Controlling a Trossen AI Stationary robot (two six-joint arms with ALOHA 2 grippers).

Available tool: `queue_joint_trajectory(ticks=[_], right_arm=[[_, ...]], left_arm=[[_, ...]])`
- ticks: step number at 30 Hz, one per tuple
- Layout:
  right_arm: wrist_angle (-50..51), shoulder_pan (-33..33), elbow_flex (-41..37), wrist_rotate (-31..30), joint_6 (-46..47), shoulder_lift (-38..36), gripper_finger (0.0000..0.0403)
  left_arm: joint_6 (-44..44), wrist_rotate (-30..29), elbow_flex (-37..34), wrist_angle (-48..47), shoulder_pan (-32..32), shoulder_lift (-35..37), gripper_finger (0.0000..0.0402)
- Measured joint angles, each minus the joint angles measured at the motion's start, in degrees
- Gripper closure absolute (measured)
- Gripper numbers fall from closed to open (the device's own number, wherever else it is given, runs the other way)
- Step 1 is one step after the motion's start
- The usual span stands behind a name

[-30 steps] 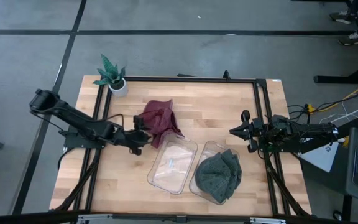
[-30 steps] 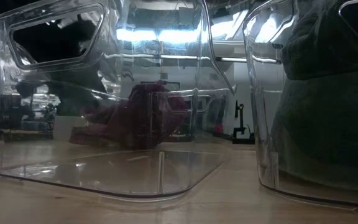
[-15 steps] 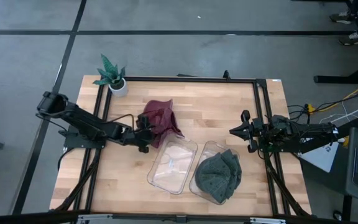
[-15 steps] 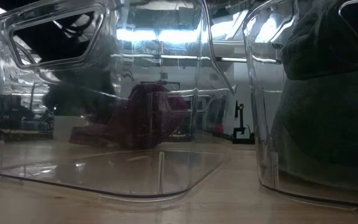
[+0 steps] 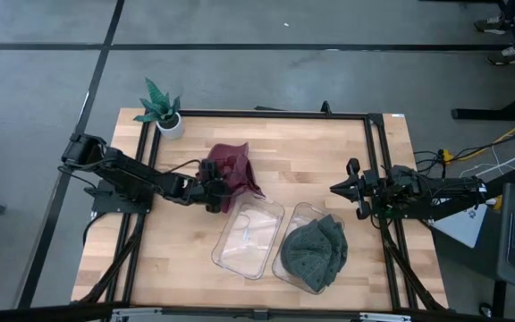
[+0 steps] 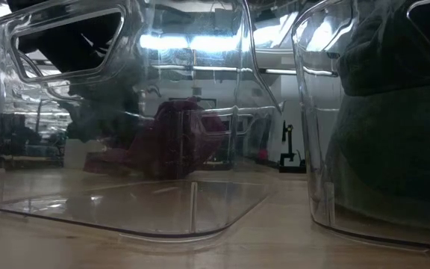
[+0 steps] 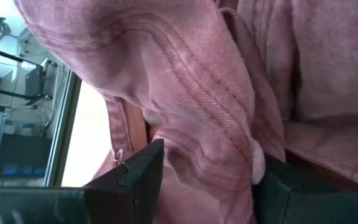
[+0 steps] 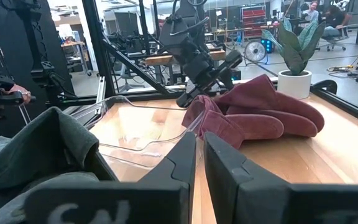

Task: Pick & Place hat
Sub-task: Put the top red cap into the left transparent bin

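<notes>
A maroon hat [image 5: 232, 172] lies crumpled on the wooden surface [image 5: 311, 161], beside an empty clear bin [image 5: 249, 238]. The left gripper [image 5: 215, 190] has its jaws spread around the hat's fabric. The right gripper [image 5: 340, 190] waits aside, jaws pressed together.

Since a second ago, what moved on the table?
The left end effector slid toward the maroon hat, and its open fingers now straddle a fold. The right end effector, the green hat in its bin and the empty bin stayed put.
</notes>
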State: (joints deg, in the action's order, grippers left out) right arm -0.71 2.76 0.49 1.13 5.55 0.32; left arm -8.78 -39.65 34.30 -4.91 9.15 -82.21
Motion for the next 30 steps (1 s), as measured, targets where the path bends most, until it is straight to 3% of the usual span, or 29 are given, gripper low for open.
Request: queue_joint_trajectory(ticks=[5,16,30], right_arm=[[0.0,0.0,0.0,0.0,0.0,0.0,0.0369],[0.0,0.0,0.0,0.0,0.0,0.0,0.0369],[0.0,0.0,0.0,0.0,0.0,0.0,0.0369]], left_arm=[[0.0,0.1,0.0,0.0,0.0,0.0,0.0251],[0.5,2.3,0.0,-1.1,1.2,0.3,0.0389],[16.4,14.2,0.0,-11.0,0.2,10.1,0.0389]])
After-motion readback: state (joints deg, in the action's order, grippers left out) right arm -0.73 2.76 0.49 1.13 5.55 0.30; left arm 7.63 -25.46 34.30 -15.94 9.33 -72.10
